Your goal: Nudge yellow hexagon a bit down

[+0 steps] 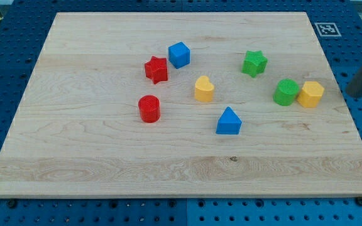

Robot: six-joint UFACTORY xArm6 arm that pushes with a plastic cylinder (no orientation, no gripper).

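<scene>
The yellow hexagon point(310, 94) lies near the board's right edge, touching or almost touching a green cylinder point(286, 92) on its left. My rod comes in from the view's right edge. My tip point(352, 93) is to the right of the yellow hexagon, at about the same height in the view, just past the board's right edge and apart from the block.
A green star point(254, 63), a yellow heart-like block point(203, 89), a blue triangle point(229, 121), a blue cube point(179, 54), a red star point(156, 69) and a red cylinder point(149, 108) lie on the wooden board point(93, 157). Blue pegboard surrounds it.
</scene>
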